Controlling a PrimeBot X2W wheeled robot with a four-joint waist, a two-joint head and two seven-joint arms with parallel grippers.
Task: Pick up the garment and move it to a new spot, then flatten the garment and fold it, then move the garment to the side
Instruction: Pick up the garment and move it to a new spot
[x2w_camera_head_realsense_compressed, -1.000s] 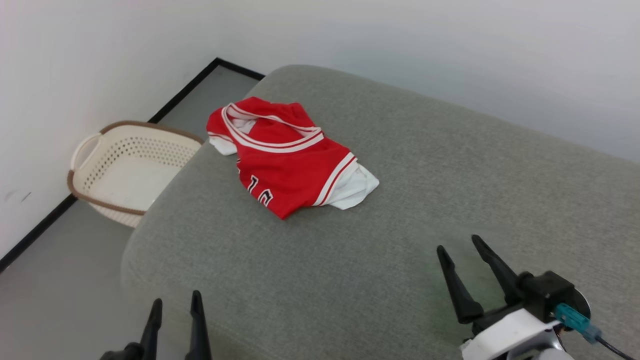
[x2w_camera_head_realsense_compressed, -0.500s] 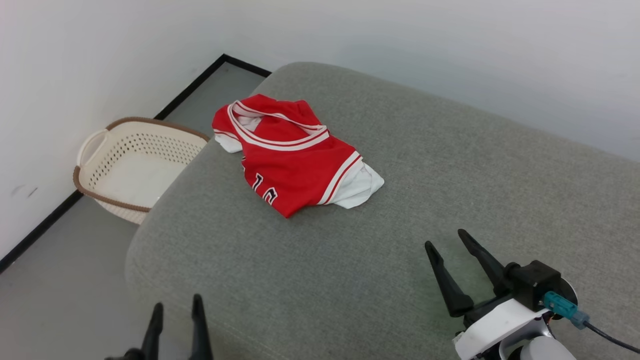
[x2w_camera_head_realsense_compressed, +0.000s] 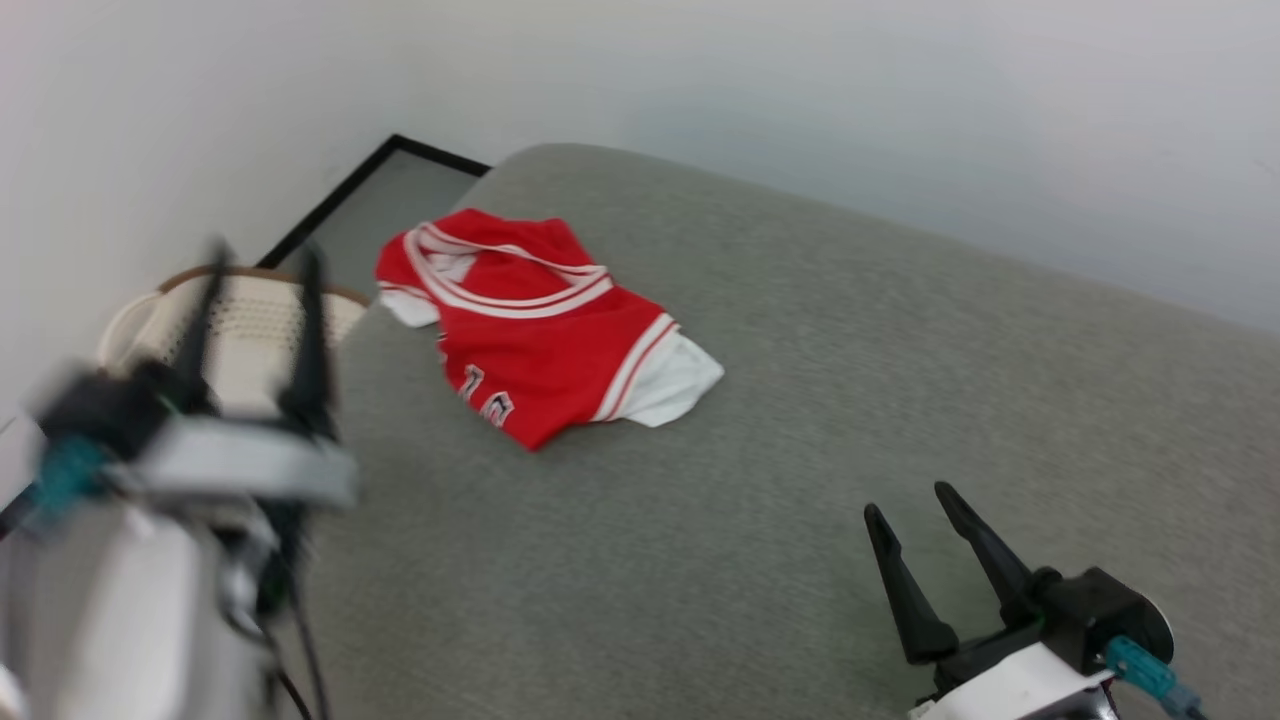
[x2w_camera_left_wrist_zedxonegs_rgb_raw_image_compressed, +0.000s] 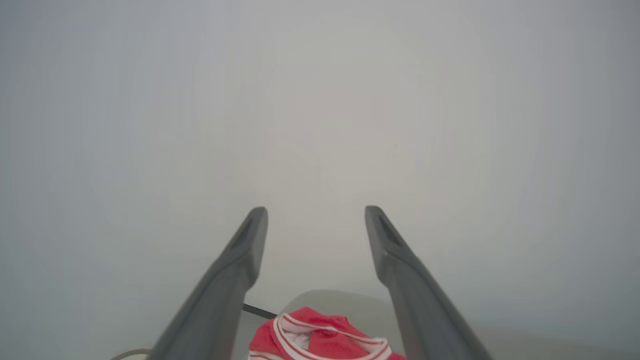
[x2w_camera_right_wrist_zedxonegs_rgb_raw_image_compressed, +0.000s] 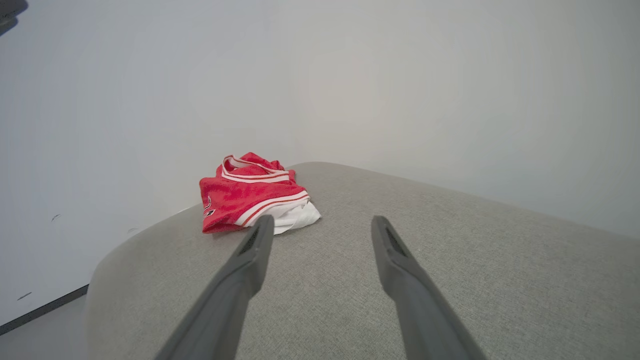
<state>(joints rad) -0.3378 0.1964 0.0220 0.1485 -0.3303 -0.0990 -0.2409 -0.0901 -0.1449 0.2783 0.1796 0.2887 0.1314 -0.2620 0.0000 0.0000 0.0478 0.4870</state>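
Note:
The garment (x2w_camera_head_realsense_compressed: 540, 335), a red jersey with white sleeves and striped trim, lies crumpled near the far left corner of a grey cushioned surface (x2w_camera_head_realsense_compressed: 820, 400). In the head view my left gripper (x2w_camera_head_realsense_compressed: 262, 260) is raised at the left, blurred, fingers apart and empty, to the left of the garment. Low at the right my right gripper (x2w_camera_head_realsense_compressed: 908, 500) stands open over the cushion, well short of the garment. The left wrist view shows the garment (x2w_camera_left_wrist_zedxonegs_rgb_raw_image_compressed: 320, 335) low between the open fingers of my left gripper (x2w_camera_left_wrist_zedxonegs_rgb_raw_image_compressed: 316, 212). The right wrist view has the garment (x2w_camera_right_wrist_zedxonegs_rgb_raw_image_compressed: 250, 197) ahead and left of my right gripper (x2w_camera_right_wrist_zedxonegs_rgb_raw_image_compressed: 322, 222).
A cream perforated laundry basket (x2w_camera_head_realsense_compressed: 250, 320) with a brown rim stands on the floor left of the cushion, partly behind my left arm. White walls (x2w_camera_head_realsense_compressed: 800, 100) close off the back and left. The cushion's right half (x2w_camera_right_wrist_zedxonegs_rgb_raw_image_compressed: 475, 260) lies bare.
My left arm has swung up from the bottom edge to the left of the picture, in front of the basket. The head camera shifted slightly. The garment lies as before; the right gripper barely moved.

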